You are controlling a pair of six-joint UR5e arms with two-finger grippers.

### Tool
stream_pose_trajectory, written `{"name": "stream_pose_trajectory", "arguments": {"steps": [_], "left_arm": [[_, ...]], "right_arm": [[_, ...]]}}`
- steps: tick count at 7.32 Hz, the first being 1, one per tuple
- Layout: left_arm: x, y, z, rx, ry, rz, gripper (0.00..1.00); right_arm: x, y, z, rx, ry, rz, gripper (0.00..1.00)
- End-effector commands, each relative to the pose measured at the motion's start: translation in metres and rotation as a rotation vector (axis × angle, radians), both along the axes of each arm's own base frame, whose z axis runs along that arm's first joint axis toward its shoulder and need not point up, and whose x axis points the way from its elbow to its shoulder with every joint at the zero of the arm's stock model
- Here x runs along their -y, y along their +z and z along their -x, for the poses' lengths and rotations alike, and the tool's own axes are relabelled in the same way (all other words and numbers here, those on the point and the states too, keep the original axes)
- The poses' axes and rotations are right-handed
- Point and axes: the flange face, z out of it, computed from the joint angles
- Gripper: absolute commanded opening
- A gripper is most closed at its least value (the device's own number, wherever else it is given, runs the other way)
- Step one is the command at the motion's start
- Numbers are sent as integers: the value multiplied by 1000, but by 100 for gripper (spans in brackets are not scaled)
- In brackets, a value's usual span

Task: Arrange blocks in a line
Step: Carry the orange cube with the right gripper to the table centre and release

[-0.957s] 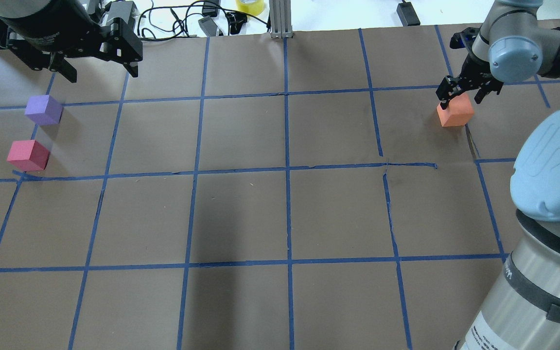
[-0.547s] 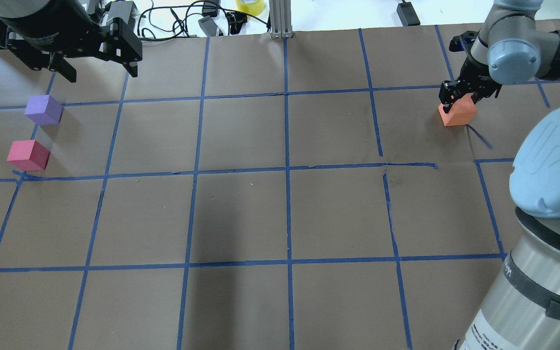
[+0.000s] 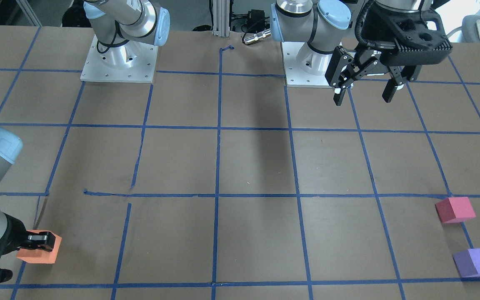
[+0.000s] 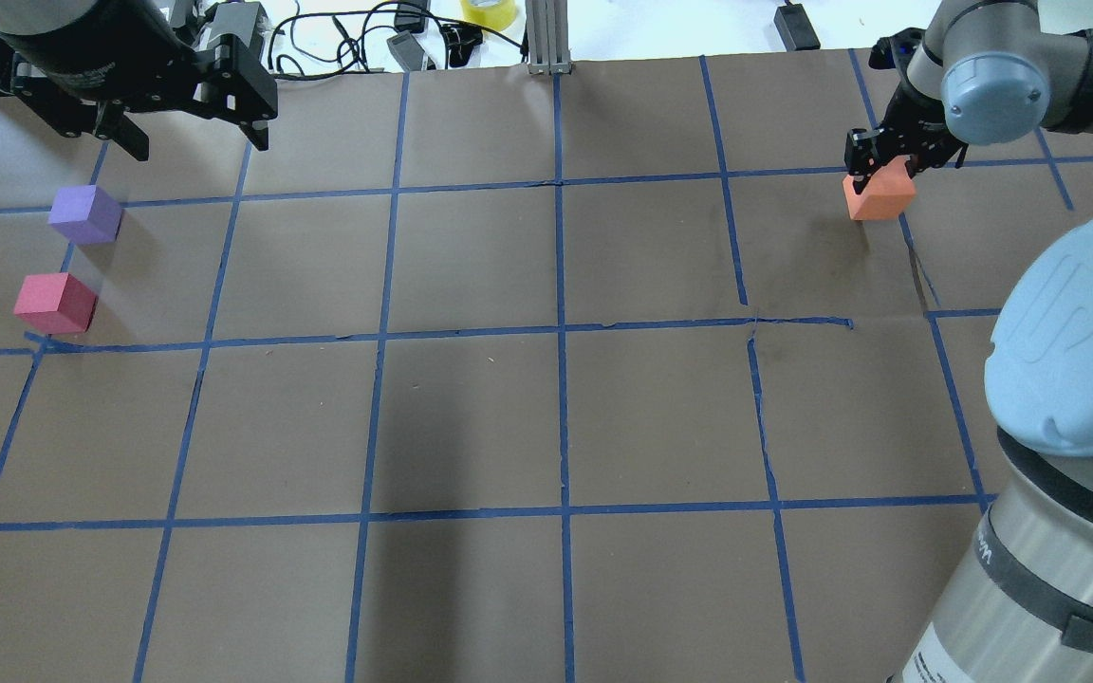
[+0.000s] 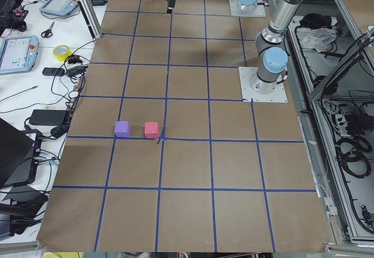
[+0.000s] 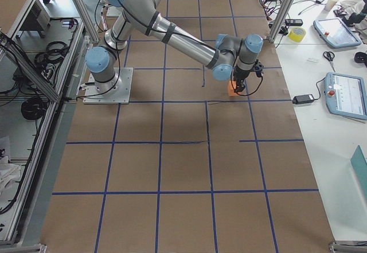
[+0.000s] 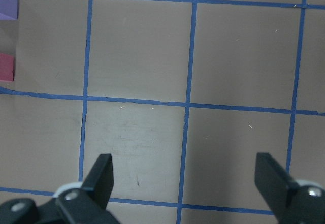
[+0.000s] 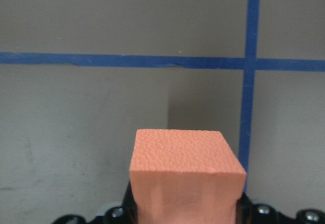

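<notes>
at the far left, the left end effector (image 4: 197,142) hung over the brown gridded surface (image 4: 471,417) with its jaws spread wide. just nearer lay the purple block (image 4: 84,214) and, nearer again, the pinkish-red block (image 4: 55,303), close together but apart, the pinkish-red one at a crossing of blue tape lines. well apart, at the far right, the right end effector (image 4: 881,174) pinched the orange block (image 4: 879,196) between its fingers.

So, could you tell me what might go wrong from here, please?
The right claw grips the orange block well down its sides, but it could still twist or slip. The purple block and pinkish-red block sit across the table near the open left claw, so the claws might collide there.
</notes>
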Motion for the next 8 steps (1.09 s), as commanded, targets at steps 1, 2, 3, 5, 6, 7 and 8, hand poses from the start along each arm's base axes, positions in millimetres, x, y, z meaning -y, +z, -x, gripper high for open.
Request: {"name": "stream_pose_trajectory", "arguments": {"steps": [1, 2, 3, 5, 6, 7, 8], "left_arm": [[0, 0, 0, -1, 0, 1, 100], [0, 0, 0, 1, 0, 1, 100], [-1, 0, 0, 1, 0, 1, 100], [-1, 1, 0, 1, 0, 2, 100], [-1, 1, 0, -1, 0, 2, 100], [-1, 1, 0, -1, 0, 2, 100], [-2, 2, 0, 2, 1, 4, 100]], "right_arm": [[-5, 18, -101, 3, -20, 23, 23], [-12, 21, -156, -34, 20, 33, 23], [-19, 21, -194, -17, -84, 38, 23], [-39, 20, -271, -19, -70, 46, 24], [-56, 21, -315, -7, -44, 48, 24], [-67, 21, -349, 4, -7, 51, 24], [-77, 5, -381, 13, 7, 28, 24]]}}
